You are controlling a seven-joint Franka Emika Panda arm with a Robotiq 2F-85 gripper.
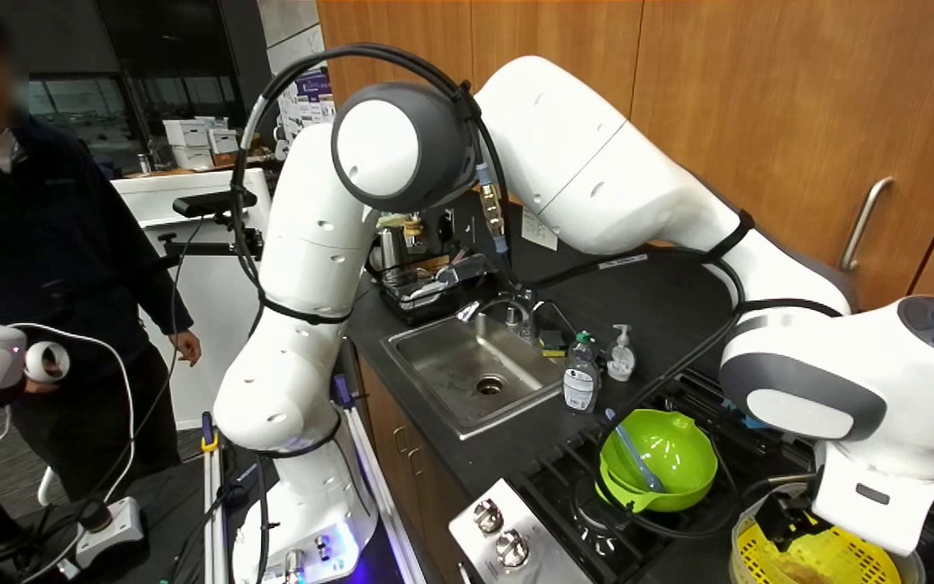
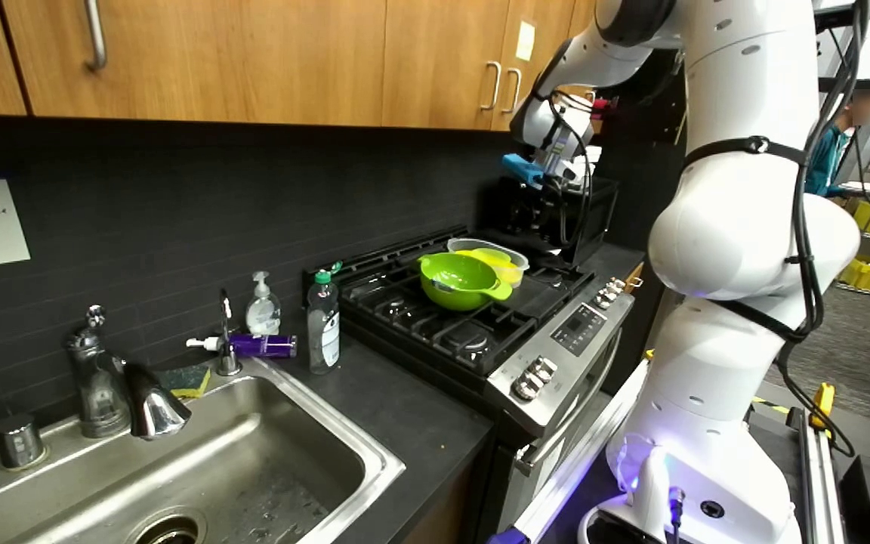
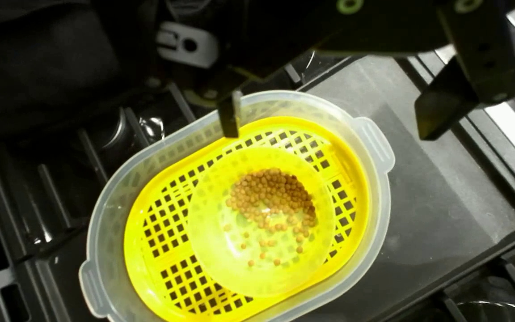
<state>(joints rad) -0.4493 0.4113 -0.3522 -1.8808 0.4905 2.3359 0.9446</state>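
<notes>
Fingers [image 3: 443, 105] wide apart. In wrist view one tip overlaps the rim of the yellow strainer basket [image 3: 135, 241]; can't tell if it touches. Other tip's out past the edge of the translucent oval tub [image 3: 379, 214]. Tub's on the gas stove [image 2: 578, 332], basket nested inside, & in that a see-thru yellow bowl [image 3: 208, 210] w/ a heap of small brown pellets [image 3: 268, 192], a few scattered apart from the heap. Lime-green bowl [image 2: 454, 283] just beside tub in both ext. views, blue utensil [image 1: 636, 454] leaning in it. On worktop [image 2: 420, 423] btwn stove & sink [image 2: 269, 453]: dish soap btl [image 2: 324, 329], upright, green cap. Pump dispenser [image 2: 263, 311] near it, purple btl [image 2: 265, 345] on its side, sponge [image 2: 193, 387] by faucet [image 2: 103, 385]. Person in dark jacket [image 1: 70, 243] stands near arm's base.
</notes>
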